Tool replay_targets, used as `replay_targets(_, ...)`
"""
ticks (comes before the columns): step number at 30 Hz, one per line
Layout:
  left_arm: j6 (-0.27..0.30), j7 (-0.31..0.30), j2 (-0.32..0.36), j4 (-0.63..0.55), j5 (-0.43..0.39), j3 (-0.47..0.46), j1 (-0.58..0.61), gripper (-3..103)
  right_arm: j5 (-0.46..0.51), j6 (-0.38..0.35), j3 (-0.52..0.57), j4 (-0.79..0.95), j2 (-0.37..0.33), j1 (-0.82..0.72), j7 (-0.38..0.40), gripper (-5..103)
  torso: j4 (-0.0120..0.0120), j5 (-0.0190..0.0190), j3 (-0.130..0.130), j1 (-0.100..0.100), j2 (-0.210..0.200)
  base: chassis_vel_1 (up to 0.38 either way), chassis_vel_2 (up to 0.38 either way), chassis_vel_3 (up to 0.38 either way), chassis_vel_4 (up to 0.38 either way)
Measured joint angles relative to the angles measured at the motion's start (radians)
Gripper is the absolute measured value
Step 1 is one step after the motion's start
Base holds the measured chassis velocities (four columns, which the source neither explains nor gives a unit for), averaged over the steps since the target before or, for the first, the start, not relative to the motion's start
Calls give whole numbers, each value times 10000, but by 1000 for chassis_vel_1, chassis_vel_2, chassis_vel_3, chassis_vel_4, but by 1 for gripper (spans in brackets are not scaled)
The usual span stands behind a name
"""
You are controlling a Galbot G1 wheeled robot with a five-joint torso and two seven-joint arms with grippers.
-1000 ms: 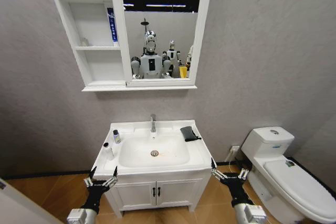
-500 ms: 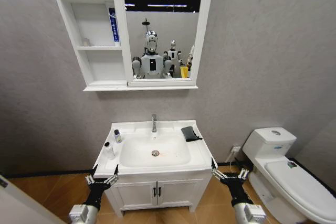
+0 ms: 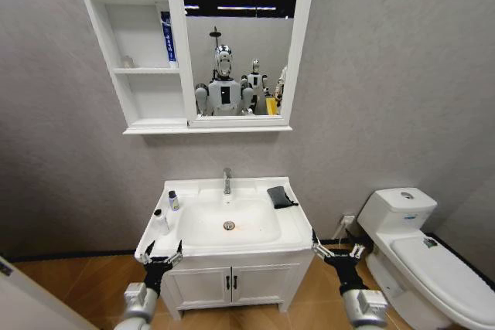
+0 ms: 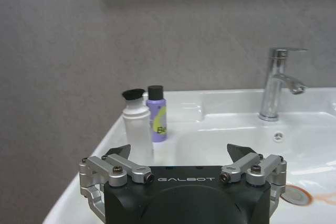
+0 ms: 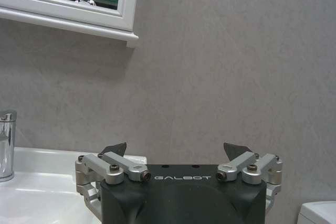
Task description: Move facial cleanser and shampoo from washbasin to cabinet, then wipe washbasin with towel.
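The white washbasin point(image 3: 294, 226) stands below the white cabinet point(image 3: 147, 102) with its mirror and open shelves. Two bottles stand on the basin's left rim: a white one with a black cap point(image 3: 160, 222) point(image 4: 137, 129) and a small purple one point(image 3: 173, 201) point(image 4: 156, 116). I cannot tell which is the facial cleanser and which the shampoo. The dark towel point(image 3: 279, 196) lies folded on the right rim. My left gripper point(image 3: 164, 250) point(image 4: 179, 149) is open at the basin's front left corner, just short of the white bottle. My right gripper point(image 3: 338, 251) point(image 5: 176, 148) is open by the front right corner.
A chrome tap point(image 3: 227, 181) point(image 4: 275, 85) stands behind the bowl. A blue tube point(image 3: 166, 36) and a small item point(image 3: 128, 61) sit on the cabinet shelves. A white toilet point(image 3: 421, 256) stands to the right. The two-door vanity point(image 3: 232, 282) is under the basin.
My left gripper has come down and moved in toward the basin's front left corner. The right gripper has barely moved. The head view shifted slightly.
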Motion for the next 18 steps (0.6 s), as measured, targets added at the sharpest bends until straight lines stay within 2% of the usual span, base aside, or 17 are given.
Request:
replay_targets(5,575,-493,409,596,-526,-103,-871,100,171,-10,-4,-122,-87,115,52,100,-2,3,0,0,0,0,0,0,0)
replay_targets(15,461,-601,528,1824,-1088,-42,-2024,100,234,-20,11,-623,-492,569,291,100,2,3,0,0,0,0,0,0,0)
replay_targets(18,405,-586,575,2277,-1104,83,-2578,100,295,3,97,-742,-523,528,330,100,-4,3,0,0,0,0,0,0,0)
